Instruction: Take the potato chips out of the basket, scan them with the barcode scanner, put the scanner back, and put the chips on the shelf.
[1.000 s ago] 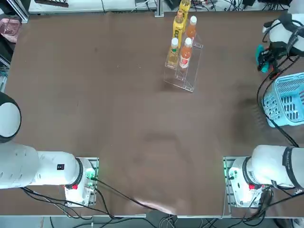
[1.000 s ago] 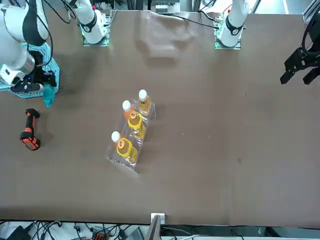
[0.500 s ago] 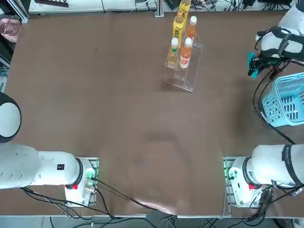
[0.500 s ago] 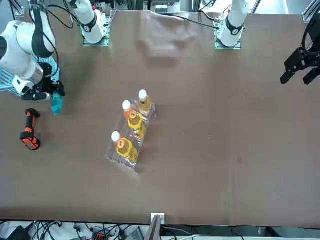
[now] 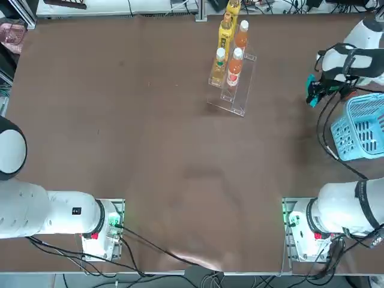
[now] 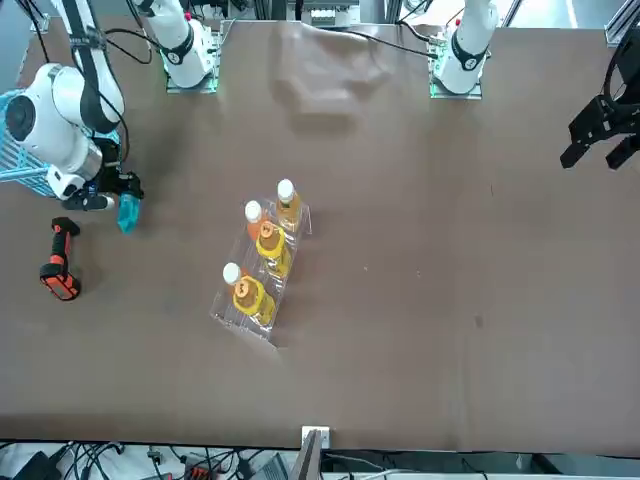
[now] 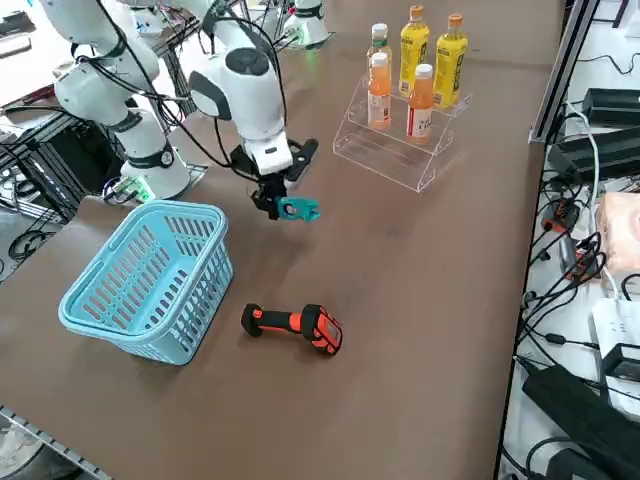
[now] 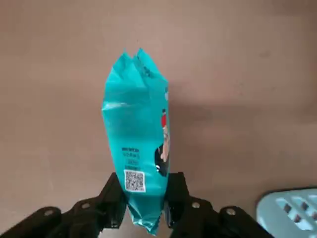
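Note:
My right gripper (image 8: 143,198) is shut on the potato chips (image 8: 138,134), a narrow teal packet that hangs above the brown table. The same chips (image 7: 297,209) show in the right side view under my right gripper (image 7: 272,200), past the basket (image 7: 150,275) and above the table between it and the shelf (image 7: 395,150). The light blue basket (image 5: 360,129) stands at the table's right edge. A black and orange barcode scanner (image 7: 295,326) lies on the table beside the basket. From the front, the chips (image 6: 128,212) hang a short way from the scanner (image 6: 58,262).
The clear shelf (image 5: 231,96) carries several orange and yellow drink bottles (image 5: 227,36) at the far middle of the table. Cables trail from the arm bases at the near edge.
My right gripper has lowered the chips toward the table. The scanner, basket and shelf have stayed put.

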Controlling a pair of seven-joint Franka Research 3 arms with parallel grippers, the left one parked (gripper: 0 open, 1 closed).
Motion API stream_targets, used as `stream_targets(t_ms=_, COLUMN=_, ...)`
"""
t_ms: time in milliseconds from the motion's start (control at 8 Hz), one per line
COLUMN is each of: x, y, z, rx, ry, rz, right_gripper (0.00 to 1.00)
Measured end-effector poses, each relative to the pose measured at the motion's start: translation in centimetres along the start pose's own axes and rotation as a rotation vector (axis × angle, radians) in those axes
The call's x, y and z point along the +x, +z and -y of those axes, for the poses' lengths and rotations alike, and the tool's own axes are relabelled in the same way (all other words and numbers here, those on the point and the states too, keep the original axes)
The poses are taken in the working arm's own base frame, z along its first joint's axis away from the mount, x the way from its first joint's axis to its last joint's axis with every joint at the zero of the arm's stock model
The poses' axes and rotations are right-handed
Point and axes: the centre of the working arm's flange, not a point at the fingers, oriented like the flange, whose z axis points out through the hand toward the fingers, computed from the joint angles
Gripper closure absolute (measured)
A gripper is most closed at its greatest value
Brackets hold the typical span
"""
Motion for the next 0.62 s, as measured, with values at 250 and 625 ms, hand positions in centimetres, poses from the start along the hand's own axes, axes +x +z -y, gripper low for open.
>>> stream_targets(t_ms=250, x=0.5, y=1.6, z=1.8, rx=0.015, ry=-0.005, rz=0.003, right_gripper=0.61)
stream_targets(t_ms=625, x=0.9, y=4.3, z=4.2, rx=0.013, ry=-0.007, rz=0.028, right_gripper=0.6)
